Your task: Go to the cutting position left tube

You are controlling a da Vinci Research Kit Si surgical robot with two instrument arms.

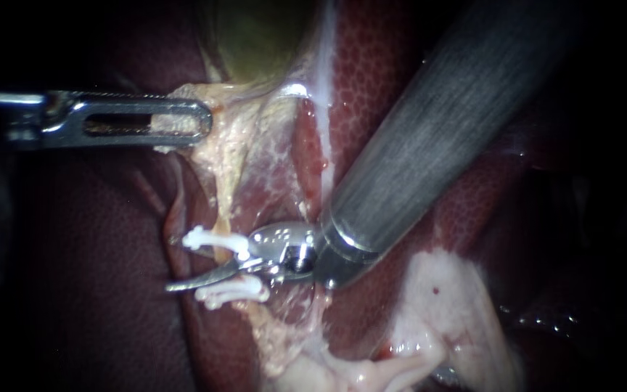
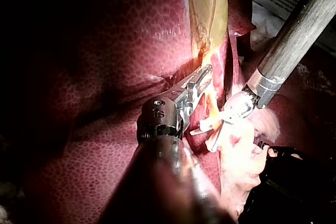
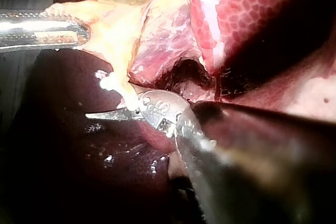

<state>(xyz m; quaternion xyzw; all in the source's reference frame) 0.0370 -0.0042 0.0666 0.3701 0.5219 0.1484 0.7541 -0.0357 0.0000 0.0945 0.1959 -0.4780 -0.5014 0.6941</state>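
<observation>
The left instrument (image 1: 201,120) comes in from the left, and its slotted jaws are clamped on the pale yellowish tissue (image 1: 237,134) just under the greenish gallbladder (image 1: 255,36), holding it out to the left. From that tissue a thin yellowish tube (image 1: 223,207) runs toward the near side over the dark red liver (image 1: 371,87). It carries two white clips, a far clip (image 1: 215,242) and a near clip (image 1: 232,290). The right instrument (image 1: 177,286) reaches in from the upper right on a thick grey shaft. Its curved blade points left and lies across the tube in the gap between the two clips, close to both. Only one blade shows clearly in any view, so I cannot tell whether this instrument stands apart or together.
</observation>
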